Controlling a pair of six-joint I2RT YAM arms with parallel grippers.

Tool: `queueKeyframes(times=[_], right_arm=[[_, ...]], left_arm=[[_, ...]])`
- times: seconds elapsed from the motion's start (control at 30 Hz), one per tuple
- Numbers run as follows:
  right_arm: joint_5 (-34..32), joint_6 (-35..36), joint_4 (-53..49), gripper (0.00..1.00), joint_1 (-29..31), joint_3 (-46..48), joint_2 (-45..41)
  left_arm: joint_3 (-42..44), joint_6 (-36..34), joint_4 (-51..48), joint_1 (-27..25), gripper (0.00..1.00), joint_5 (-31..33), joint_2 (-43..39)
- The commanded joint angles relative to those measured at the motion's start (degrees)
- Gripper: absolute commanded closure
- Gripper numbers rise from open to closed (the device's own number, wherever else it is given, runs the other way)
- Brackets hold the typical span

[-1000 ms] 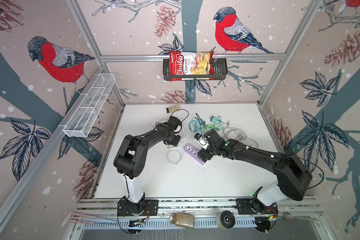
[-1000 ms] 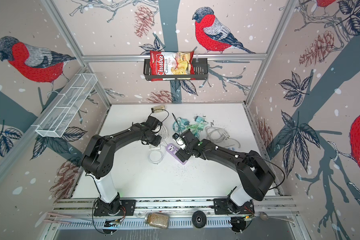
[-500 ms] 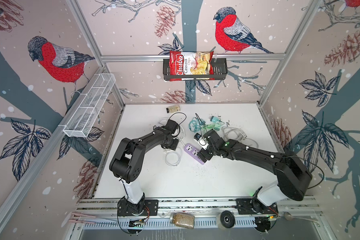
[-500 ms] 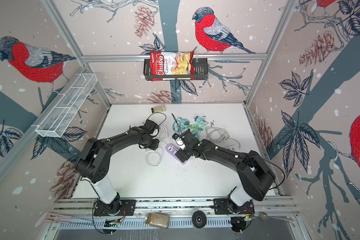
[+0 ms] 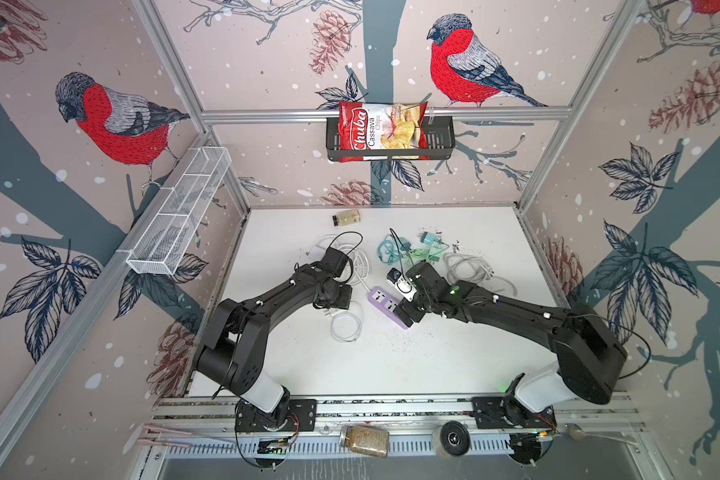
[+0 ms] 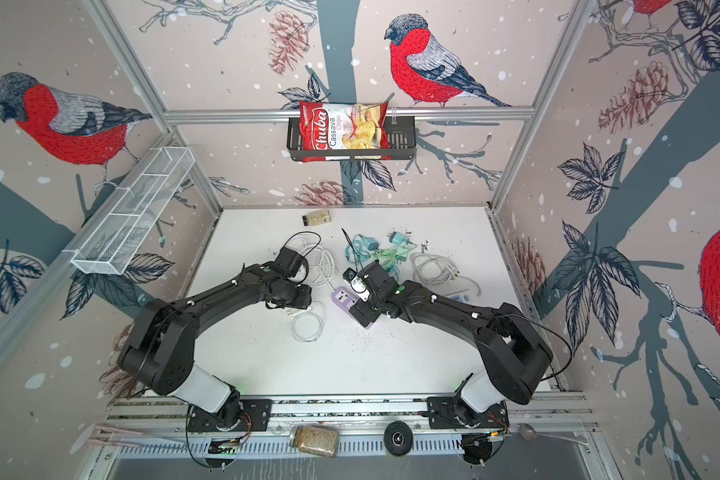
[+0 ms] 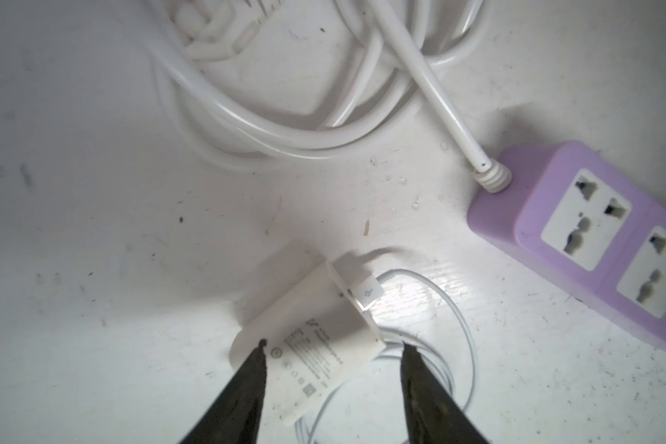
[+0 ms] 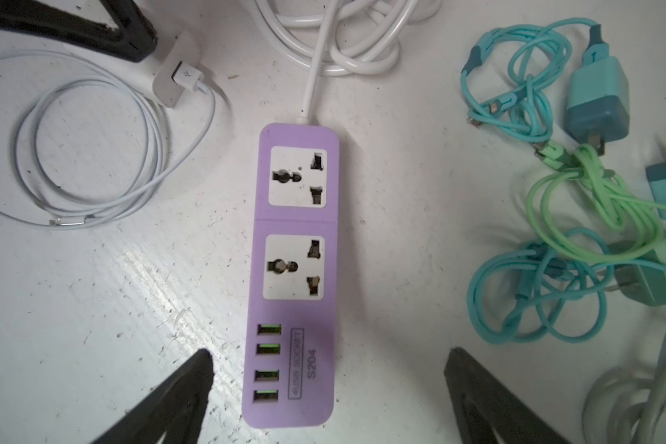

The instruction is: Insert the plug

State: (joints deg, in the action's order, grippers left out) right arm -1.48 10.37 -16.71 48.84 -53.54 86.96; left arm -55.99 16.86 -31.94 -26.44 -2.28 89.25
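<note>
Both sockets (image 8: 297,177) empty: left end effector (image 7: 333,346) gapes around the white boxy plug (image 7: 316,326), right end effector (image 8: 329,353) gapes over the lilac plastic power strip (image 8: 295,223).

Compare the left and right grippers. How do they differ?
The left gripper straddles the white charger; the right gripper straddles the USB end of the purple strip. The right gripper's jaws stand wider than the left gripper's. A left fingertip overlaps the charger's edge; the right fingertips stand clear of the strip. Both are open, pointing down, closed on nothing.
</note>
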Motion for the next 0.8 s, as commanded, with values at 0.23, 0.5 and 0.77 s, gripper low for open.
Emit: queueKeyframes(times=[0.23, 0.5, 0.77], right_arm=[[-1.8, -0.7, 0.7, 0.05, 0.9, 0.4, -0.9], [-3.8, -0.9, -0.2, 0.05, 1.3, -0.1, -0.7], [-4.9, -1.2, -1.0, 0.05, 1.6, -0.6, -0.1]], left_arm=[[-2.2, 3.2, -7.6, 0.0, 0.44, 2.7, 1.1], [-5.2, 1.6, -7.8, 0.6, 0.43, 8.5, 2.3], [-2.5, 7.3, -3.4, 4.6, 0.44, 6.5, 1.6]])
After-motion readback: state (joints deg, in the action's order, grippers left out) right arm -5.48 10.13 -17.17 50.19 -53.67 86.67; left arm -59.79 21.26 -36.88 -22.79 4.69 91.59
